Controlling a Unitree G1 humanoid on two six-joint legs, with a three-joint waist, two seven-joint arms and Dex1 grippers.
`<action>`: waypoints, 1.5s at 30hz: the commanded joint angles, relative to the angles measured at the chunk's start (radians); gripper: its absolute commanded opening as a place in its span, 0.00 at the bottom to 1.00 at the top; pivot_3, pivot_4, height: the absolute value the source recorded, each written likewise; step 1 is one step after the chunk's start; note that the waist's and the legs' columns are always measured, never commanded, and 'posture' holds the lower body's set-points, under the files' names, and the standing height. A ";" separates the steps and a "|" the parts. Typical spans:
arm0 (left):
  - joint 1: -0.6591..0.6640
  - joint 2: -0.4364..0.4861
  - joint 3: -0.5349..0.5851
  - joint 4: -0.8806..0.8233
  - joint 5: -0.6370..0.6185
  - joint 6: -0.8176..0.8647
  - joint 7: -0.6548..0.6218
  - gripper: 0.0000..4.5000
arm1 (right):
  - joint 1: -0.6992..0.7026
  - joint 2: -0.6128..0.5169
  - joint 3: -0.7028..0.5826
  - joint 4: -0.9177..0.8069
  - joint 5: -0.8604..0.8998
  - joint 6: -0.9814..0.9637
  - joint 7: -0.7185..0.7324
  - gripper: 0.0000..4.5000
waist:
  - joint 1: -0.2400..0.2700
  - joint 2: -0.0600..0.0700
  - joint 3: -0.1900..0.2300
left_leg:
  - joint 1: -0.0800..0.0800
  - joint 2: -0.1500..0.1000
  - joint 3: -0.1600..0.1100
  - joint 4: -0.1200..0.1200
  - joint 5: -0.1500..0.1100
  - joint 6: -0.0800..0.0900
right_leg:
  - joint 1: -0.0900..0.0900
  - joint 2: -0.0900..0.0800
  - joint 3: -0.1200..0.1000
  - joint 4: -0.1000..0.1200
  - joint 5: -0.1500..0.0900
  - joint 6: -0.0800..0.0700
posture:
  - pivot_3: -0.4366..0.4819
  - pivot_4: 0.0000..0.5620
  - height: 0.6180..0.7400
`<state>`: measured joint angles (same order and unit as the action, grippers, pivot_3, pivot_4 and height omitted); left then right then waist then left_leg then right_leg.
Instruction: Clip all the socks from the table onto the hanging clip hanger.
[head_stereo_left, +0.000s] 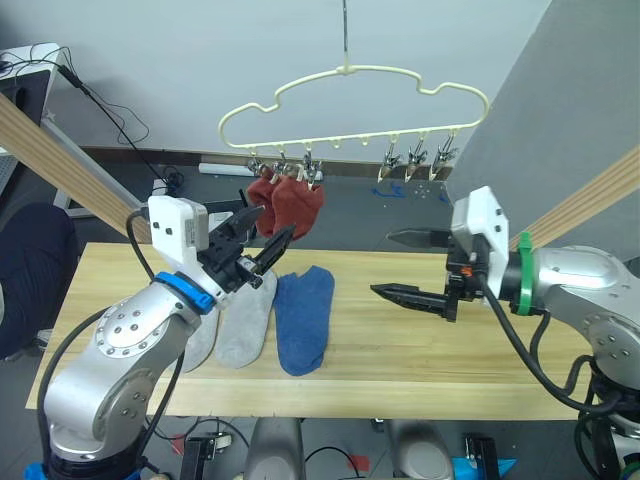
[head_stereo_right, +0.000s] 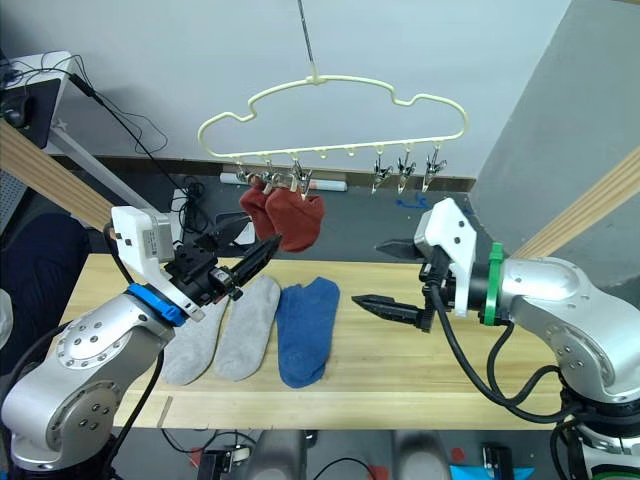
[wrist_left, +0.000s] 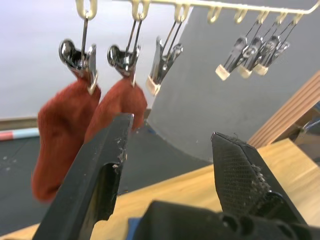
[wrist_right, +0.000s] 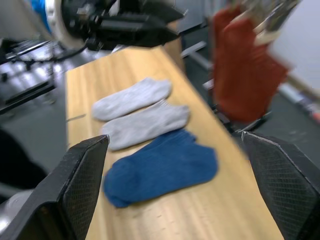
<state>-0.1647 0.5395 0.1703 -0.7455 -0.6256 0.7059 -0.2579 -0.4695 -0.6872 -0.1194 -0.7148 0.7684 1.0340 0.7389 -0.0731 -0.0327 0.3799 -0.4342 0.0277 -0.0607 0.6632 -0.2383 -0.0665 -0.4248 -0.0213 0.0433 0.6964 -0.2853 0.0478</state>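
The desk (head_stereo_left: 420, 350) of pale planks runs across both eye views, with a grey wall behind it and a slanted grey panel at the right; angled wooden beams (head_stereo_left: 50, 160) cross the upper left and the right edge; black cables (head_stereo_left: 110, 110) trail down the wall at the left, and a dark chair (head_stereo_left: 30, 270) sits beside the desk's left end; on the dark floor behind lie a white strip and bits of blue. The hanger (head_stereo_left: 350, 100), a pale yellow cloud outline, hangs from a thin rod above the desk's far edge; two rust red socks (head_stereo_left: 290, 205) are clipped side by side under its left part, one bare clip (wrist_left: 162, 67) next to them, and three bare clips (head_stereo_left: 418, 157) bunch at the right. On the desk, left of centre, lie two grey socks (wrist_right: 140, 112) and one blue sock (head_stereo_left: 303, 318), side by side and touching; part of the grey pair is hidden behind the left arm. The left end effector (head_stereo_left: 255, 245) is spread and empty, raised above the grey socks just below the red ones; the right end effector (head_stereo_left: 410, 265) is spread wide and empty, above bare desk to the right of the blue sock.
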 joint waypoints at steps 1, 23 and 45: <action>-0.003 -0.023 -0.027 -0.015 0.041 -0.047 0.005 0.64 | 0.025 -0.009 -0.063 -0.058 0.026 -0.049 -0.029 0.99 | -0.006 0.000 -0.003 | 0.000 0.000 0.000 0.000 0.000 0.000 | 0.000 0.000 0.000 0.000 0.000 0.000 | 0.23 0.52 1.00; -0.129 -0.147 -0.119 0.087 0.198 -0.087 0.046 0.64 | 0.049 -0.066 -0.086 -0.092 0.183 -0.072 -0.150 0.99 | -0.042 -0.001 -0.008 | 0.001 0.000 0.000 0.002 0.001 0.002 | 0.002 0.001 0.000 0.002 0.001 0.000 | 0.17 0.60 1.00; -0.248 -0.206 -0.100 0.175 0.192 -0.014 0.082 0.64 | 0.090 -0.087 -0.083 -0.131 0.267 -0.076 -0.266 0.99 | -0.045 -0.001 -0.007 | 0.001 0.000 0.000 0.002 0.001 0.002 | 0.002 0.002 0.001 0.001 0.001 0.000 | 0.13 0.67 1.00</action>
<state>-0.4012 0.3424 0.0684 -0.5428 -0.4323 0.6922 -0.1833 -0.3814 -0.7663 -0.1861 -0.8083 1.0116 0.9858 0.4772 -0.1182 -0.0339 0.3724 -0.4330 0.0276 -0.0609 0.6650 -0.2374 -0.0643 -0.4226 -0.0197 0.0439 0.6977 -0.2841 0.0481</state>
